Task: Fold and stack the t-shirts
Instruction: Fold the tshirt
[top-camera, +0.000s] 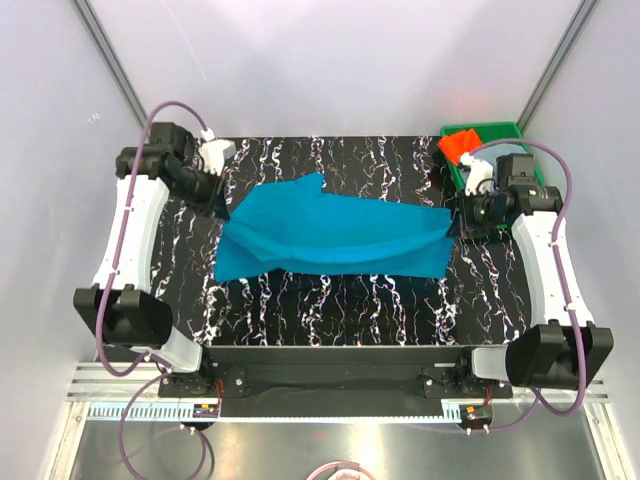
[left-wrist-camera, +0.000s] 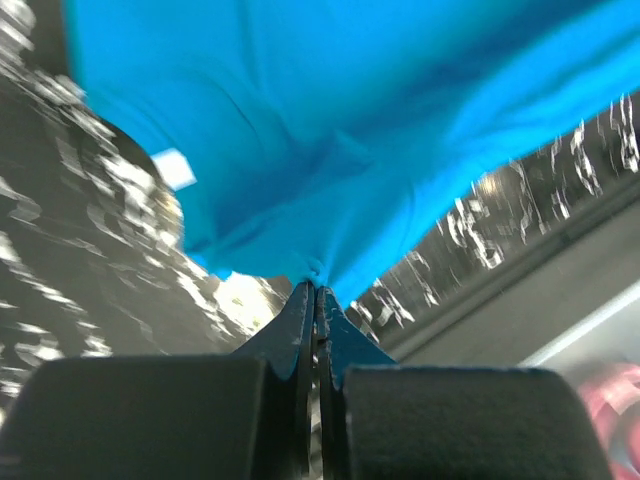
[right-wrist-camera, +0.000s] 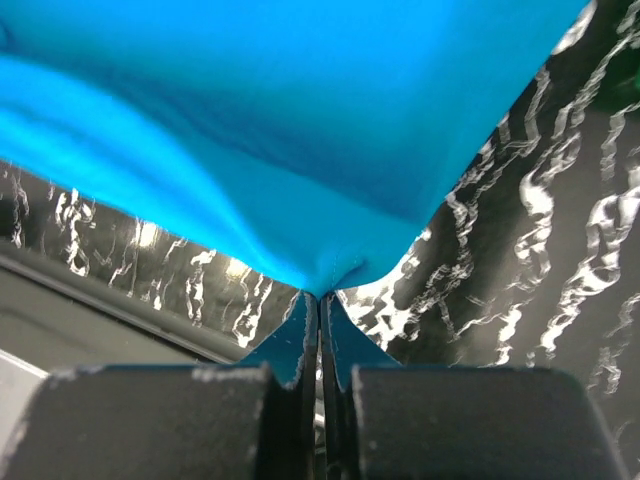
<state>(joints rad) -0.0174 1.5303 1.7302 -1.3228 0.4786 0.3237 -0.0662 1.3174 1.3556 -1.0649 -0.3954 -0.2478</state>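
A teal-blue t-shirt (top-camera: 330, 235) is stretched across the black marbled table (top-camera: 330, 310) between both arms. My left gripper (top-camera: 222, 200) is shut on its left edge; in the left wrist view the cloth (left-wrist-camera: 330, 130) bunches at the tips of the gripper (left-wrist-camera: 316, 290). My right gripper (top-camera: 452, 225) is shut on the shirt's right edge; in the right wrist view the cloth (right-wrist-camera: 290, 130) pulls to a point at the gripper (right-wrist-camera: 321, 297). An orange-red t-shirt (top-camera: 458, 146) lies bunched in the tray at the back right. The grey-blue t-shirt is in the tray too, partly hidden by the right arm.
A green plastic tray (top-camera: 497, 130) stands at the table's back right corner, just behind the right wrist. The table's front edge (top-camera: 330, 348) runs between the arm bases. White walls enclose the table.
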